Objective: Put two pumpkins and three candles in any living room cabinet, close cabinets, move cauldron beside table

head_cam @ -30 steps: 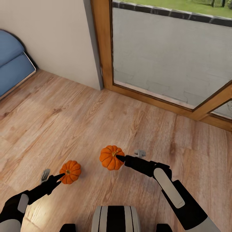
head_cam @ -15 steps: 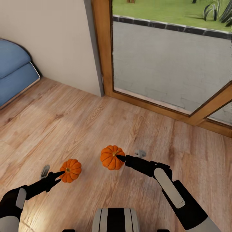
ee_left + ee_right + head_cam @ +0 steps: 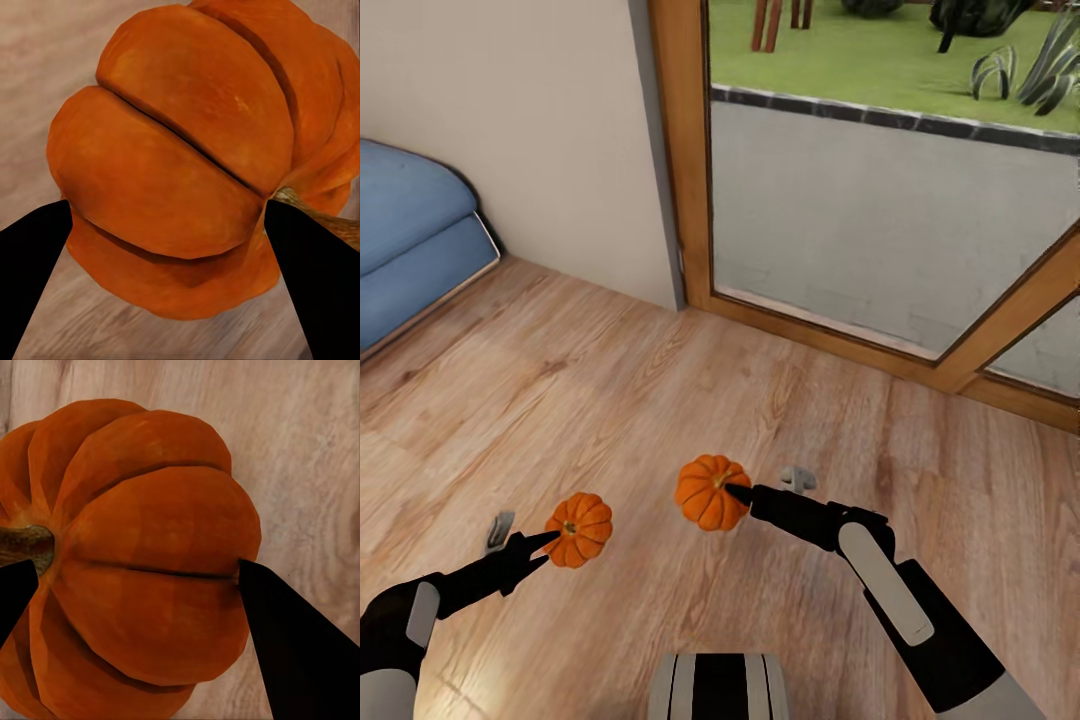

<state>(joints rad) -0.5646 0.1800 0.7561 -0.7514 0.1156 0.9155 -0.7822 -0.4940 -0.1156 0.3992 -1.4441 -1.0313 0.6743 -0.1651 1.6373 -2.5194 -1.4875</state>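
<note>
Left gripper at 7 o'clock is clamping one pumpkin, carried above the wood floor; fingers are pressing both its sides. Right gripper near centre is clamping the second pumpkin, also aloft. Count: two pumpkins, both in grasp. Blue sofa sitting at 9 o'clock, glass door at 1 o'clock. Judging progress: pumpkins picked, stowing in a cabinet pending; candles, closing, cauldron all remaining.
</note>
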